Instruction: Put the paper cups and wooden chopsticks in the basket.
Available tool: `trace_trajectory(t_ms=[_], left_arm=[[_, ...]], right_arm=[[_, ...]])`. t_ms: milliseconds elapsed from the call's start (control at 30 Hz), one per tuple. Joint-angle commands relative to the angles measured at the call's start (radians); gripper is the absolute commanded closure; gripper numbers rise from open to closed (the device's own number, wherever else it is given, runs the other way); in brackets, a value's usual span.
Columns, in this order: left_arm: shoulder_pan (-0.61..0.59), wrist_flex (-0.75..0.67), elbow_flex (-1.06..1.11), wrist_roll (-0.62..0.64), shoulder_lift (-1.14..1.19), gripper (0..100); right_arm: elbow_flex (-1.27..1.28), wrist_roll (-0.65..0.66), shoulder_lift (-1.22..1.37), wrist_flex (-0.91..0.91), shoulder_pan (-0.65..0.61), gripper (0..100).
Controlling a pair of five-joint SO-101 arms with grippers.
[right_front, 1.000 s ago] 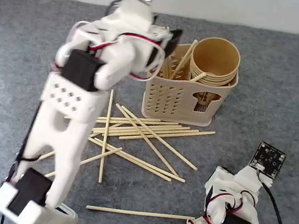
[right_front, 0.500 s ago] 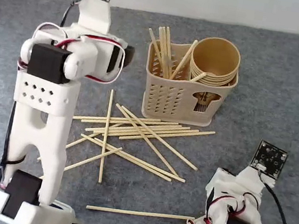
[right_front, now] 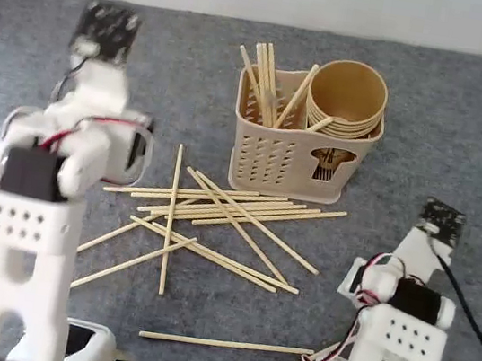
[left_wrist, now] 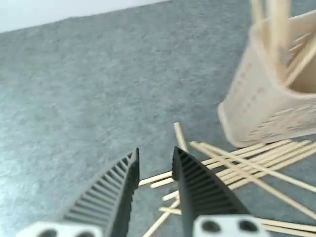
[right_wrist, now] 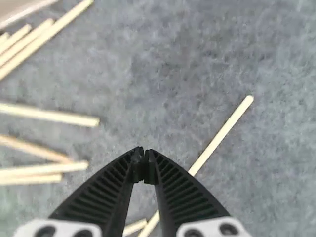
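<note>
A beige slotted basket (right_front: 289, 161) stands at the back of the grey carpet. A stack of paper cups (right_front: 348, 92) and a bundle of wooden chopsticks (right_front: 265, 80) stand inside it. Several loose chopsticks (right_front: 217, 218) lie crossed in front of it, and two more chopsticks lie nearer the front. My left gripper (left_wrist: 154, 154) is open and holds nothing, hovering over the carpet left of the basket (left_wrist: 276, 98). My right gripper (right_wrist: 143, 154) is shut on nothing, low over the carpet beside a single chopstick (right_wrist: 222, 131).
The left arm (right_front: 38, 205) stands tall at the left side. At the front right corner sits the right arm (right_front: 399, 304). Bare carpet lies right of the basket and along the back.
My left arm has drawn back from over the basket toward the left and front, leaving a bundle of chopsticks standing in it. The right arm has shifted slightly.
</note>
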Motion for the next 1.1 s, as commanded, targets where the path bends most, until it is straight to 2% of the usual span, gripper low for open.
trace_trajectory(t_ms=[0,233,333,433,667,867,1067], left_arm=[[-0.081,-0.120,0.214,-0.084,-0.158,90],[-0.178,-0.229,0.501,-0.153,-0.348,90],[-0.175,-0.232,0.585,-0.150,-0.404,90],[-0.178,-0.232,0.682,-0.150,-0.454,90],[-0.181,-0.282,0.906,-0.153,-0.626,90],[-0.181,-0.302,1.075,-0.160,-0.821,90],[-0.181,-0.276,1.187,-0.229,-1.007,90]], right_arm=[[-0.052,-0.026,0.036,-0.093,0.073,99.0],[-0.046,-0.026,0.096,-0.119,0.122,97.4],[-0.046,-0.041,0.159,-0.147,0.179,89.6],[-0.046,-0.112,0.228,-0.177,0.228,81.8],[-0.046,-0.110,0.354,-0.274,0.236,90.3],[-0.046,-0.110,0.430,-0.306,0.242,90.5],[-0.049,-0.112,0.460,-0.305,0.243,90.4]])
